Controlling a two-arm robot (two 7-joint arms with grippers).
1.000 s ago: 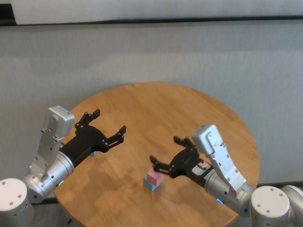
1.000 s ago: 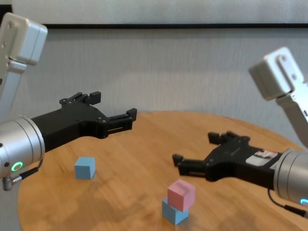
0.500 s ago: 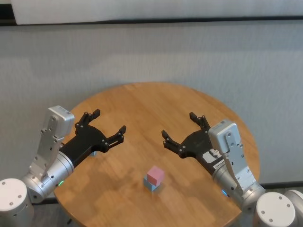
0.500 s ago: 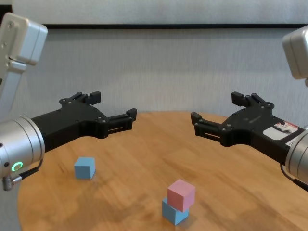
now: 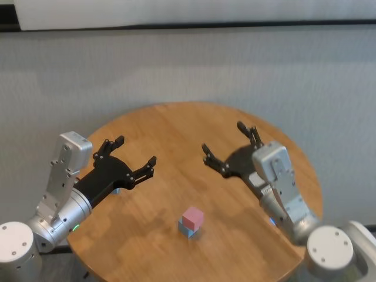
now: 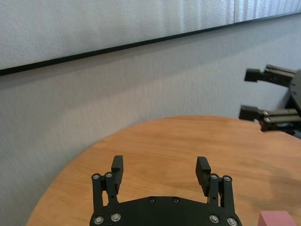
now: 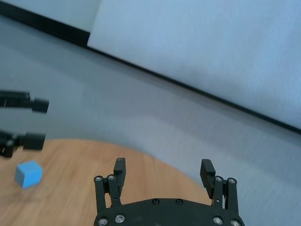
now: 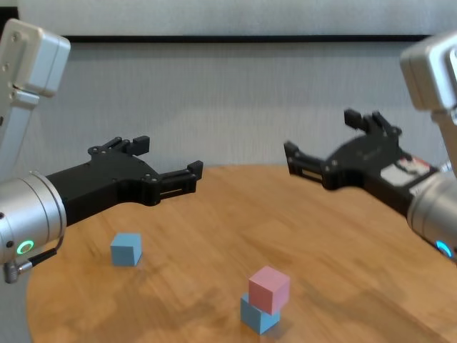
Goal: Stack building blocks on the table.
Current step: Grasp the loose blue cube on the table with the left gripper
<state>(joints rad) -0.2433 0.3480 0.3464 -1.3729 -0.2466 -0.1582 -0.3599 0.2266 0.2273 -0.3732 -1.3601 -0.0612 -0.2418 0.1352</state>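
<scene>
A pink block [image 5: 192, 217] sits on a light blue block [image 5: 186, 230] near the front of the round wooden table [image 5: 176, 126]; the same pink block [image 8: 269, 288] and the blue block under it [image 8: 258, 317] show in the chest view. A second light blue block [image 8: 126, 249] lies alone at the left, below my left gripper [image 8: 168, 158], which hovers open and empty. My right gripper [image 8: 321, 133] hangs open and empty, high and to the right behind the stack. Both wrist views show open fingers with nothing between them.
A grey panelled wall rises close behind the table's far edge [image 5: 194, 104]. The right wrist view catches the lone blue block [image 7: 28, 173] and my left gripper [image 7: 40, 122] farther off. Bare wood lies between the stack and the far rim.
My right gripper has lifted off the stacked blocks and swung up and back to the right, staying open. The left arm and the blocks have not moved.
</scene>
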